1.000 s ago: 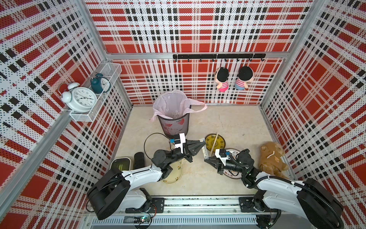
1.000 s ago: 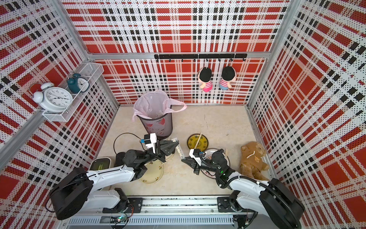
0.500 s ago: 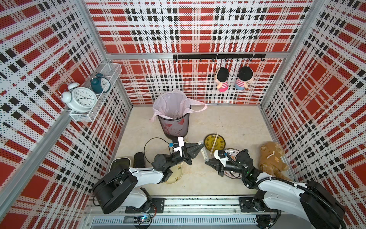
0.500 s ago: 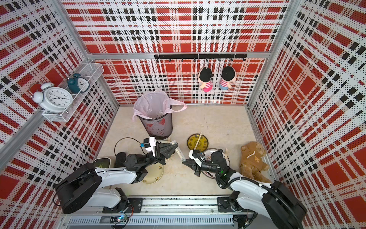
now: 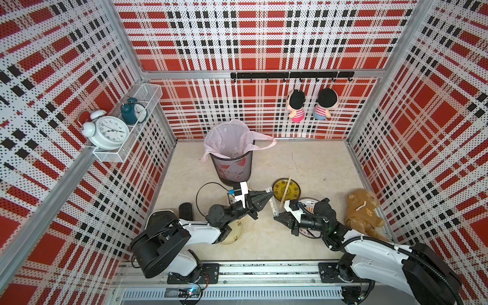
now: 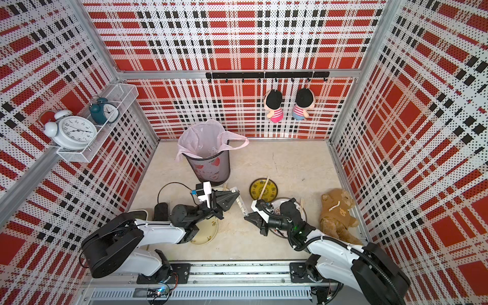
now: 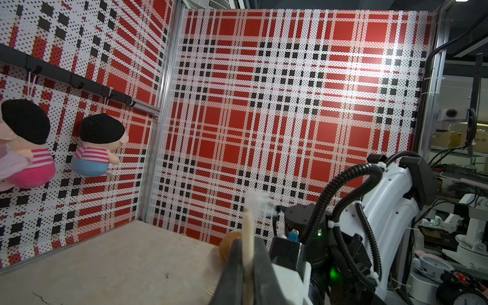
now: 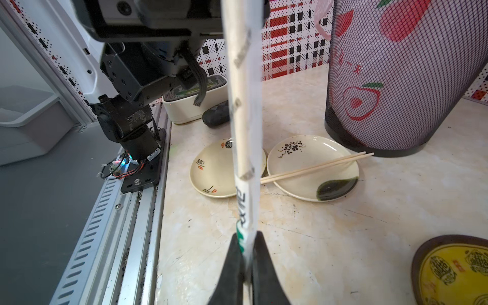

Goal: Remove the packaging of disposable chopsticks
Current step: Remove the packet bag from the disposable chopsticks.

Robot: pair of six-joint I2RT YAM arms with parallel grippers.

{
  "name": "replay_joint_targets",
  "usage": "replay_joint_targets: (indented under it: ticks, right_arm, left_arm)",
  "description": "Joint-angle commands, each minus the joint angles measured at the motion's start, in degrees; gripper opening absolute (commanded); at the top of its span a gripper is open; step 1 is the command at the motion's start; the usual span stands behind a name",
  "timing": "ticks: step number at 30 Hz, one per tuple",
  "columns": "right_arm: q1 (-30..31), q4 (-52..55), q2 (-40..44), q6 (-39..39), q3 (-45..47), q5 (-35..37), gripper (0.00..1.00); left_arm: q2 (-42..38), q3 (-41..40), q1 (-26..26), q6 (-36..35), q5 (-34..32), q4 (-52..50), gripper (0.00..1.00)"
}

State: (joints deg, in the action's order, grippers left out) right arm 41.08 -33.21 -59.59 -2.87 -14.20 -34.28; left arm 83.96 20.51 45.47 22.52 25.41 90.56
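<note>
Clamps the disposable chopsticks (image 7: pixel 247 227) in the left hand (image 7: pixel 247 241), pinches the packaging (image 8: pixel 244 200) by its logo end in the right hand (image 8: pixel 244 237), above the worktop (image 8: pixel 343 237). Shifts little since 1 second ago, only refolding the left arm (image 5: pixel 200 233); apparently leaves the packaging partly on.

Perforated walls (image 5: pixel 264 39) in red, black and white plaid close three sides, joined by aluminium posts (image 5: pixel 126 45). The floor (image 5: pixel 317 163) is pale beige stone-look, scuffed — a black hook rail (image 5: pixel 290 75) crosses the back wall, a white wire shelf (image 5: pixel 109 156) hangs on a side wall
</note>
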Motion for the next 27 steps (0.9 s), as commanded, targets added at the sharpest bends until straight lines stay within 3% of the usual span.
replay_joint_targets:
  ticks: [1, 4, 10, 16, 27]
  right_arm:
    - [0.14, -18.73, 4.63, 0.02, -6.53, -1.39, 0.00]
    - [0.14, -19.12, 4.47, -0.12, -6.55, -1.47, 0.00]
    - [0.14, -18.71, 4.84, 0.02, -6.29, -1.37, 0.00]
    - [0.14, -18.67, 4.65, 0.04, -6.71, -1.09, 0.00]
    - [0.14, -19.51, 4.97, -0.27, -5.72, -0.61, 0.00]
  left_arm:
    - [4.94, -4.34, 0.93, 0.23, 5.40, -6.58, 0.12]
    - [5.06, -4.30, 0.93, 0.21, 5.25, -6.74, 0.05]
    - [3.45, -4.25, 1.09, -0.71, 4.22, -8.86, 0.00]
    - [3.75, -4.21, 2.33, -1.17, 3.44, -10.61, 0.13]
    - [3.27, -4.60, 3.17, -2.86, 3.68, -11.73, 0.14]
